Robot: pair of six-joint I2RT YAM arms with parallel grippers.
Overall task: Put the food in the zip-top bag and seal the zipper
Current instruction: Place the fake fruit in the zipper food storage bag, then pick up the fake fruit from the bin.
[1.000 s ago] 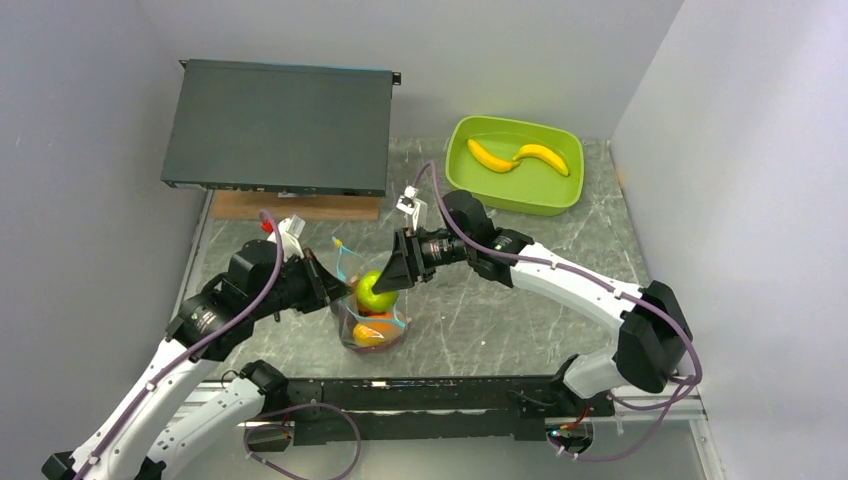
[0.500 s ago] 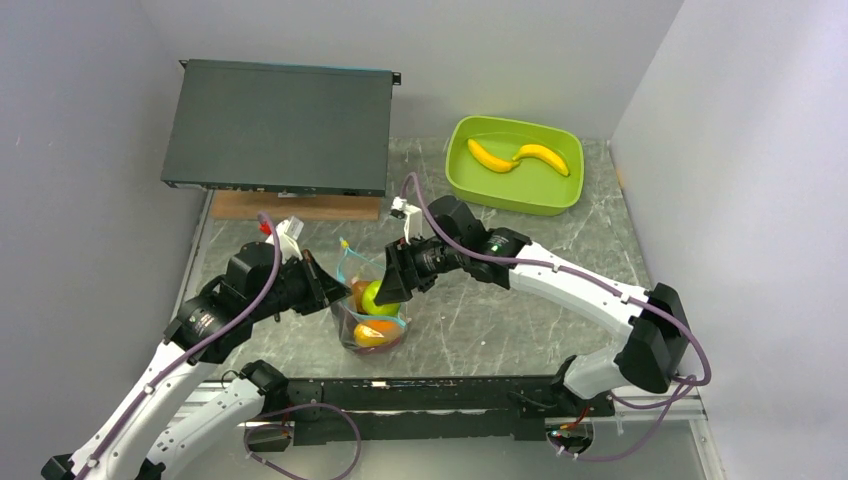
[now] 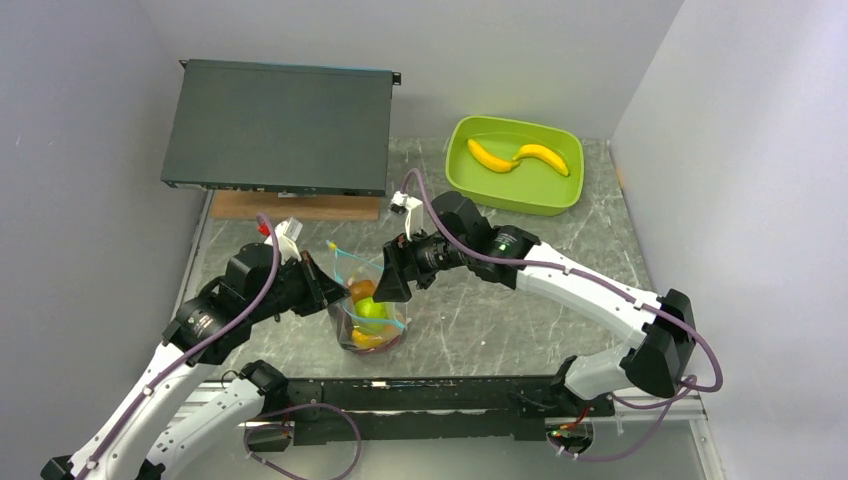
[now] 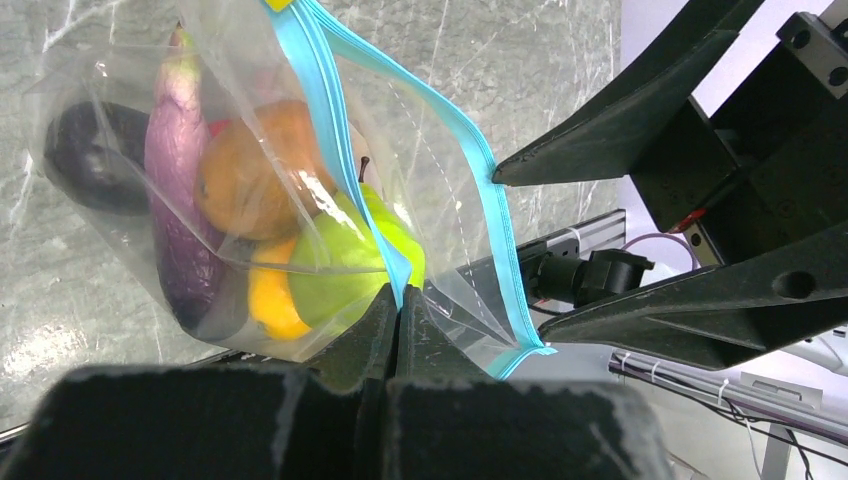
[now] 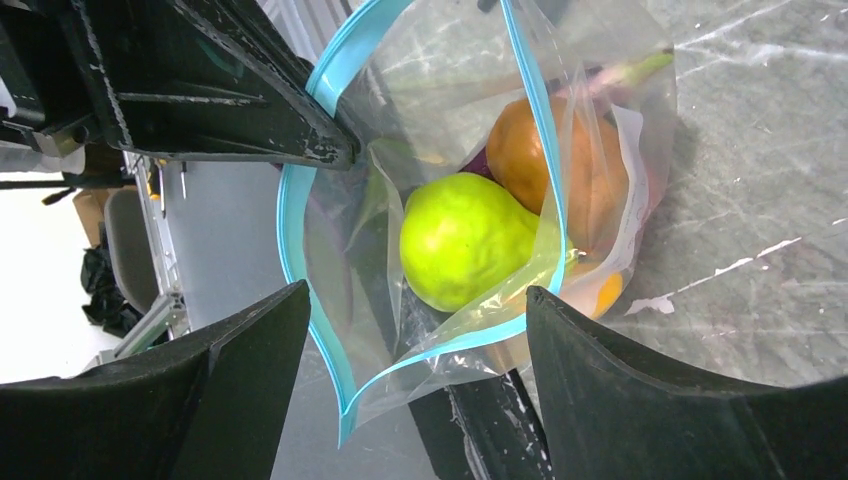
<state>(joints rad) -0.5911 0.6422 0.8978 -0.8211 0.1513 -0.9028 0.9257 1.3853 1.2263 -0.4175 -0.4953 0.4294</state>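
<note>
The clear zip-top bag point(image 3: 362, 318) stands open near the table's front edge, its teal zipper point(image 4: 470, 165) gaping. Inside lie a green pear point(image 5: 462, 240), an orange piece point(image 5: 580, 170), a purple eggplant point(image 4: 170, 190) and a yellow-orange piece point(image 4: 270, 300). My left gripper point(image 4: 397, 300) is shut on the bag's mouth edge, holding it up. My right gripper point(image 5: 420, 330) is open and empty, its jaws wide just above the bag mouth point(image 3: 385, 285). Two yellow bananas point(image 3: 517, 156) lie in the lime-green tub point(image 3: 560, 195).
A dark flat box point(image 3: 280, 125) sits on a wooden block point(image 3: 295, 206) at the back left. The green tub stands at the back right. Grey walls close in on both sides. A black rail point(image 3: 440, 390) runs along the front edge.
The green pear left my right gripper and dropped into the bag. My right gripper opened and stays above the bag mouth. My left gripper kept its hold.
</note>
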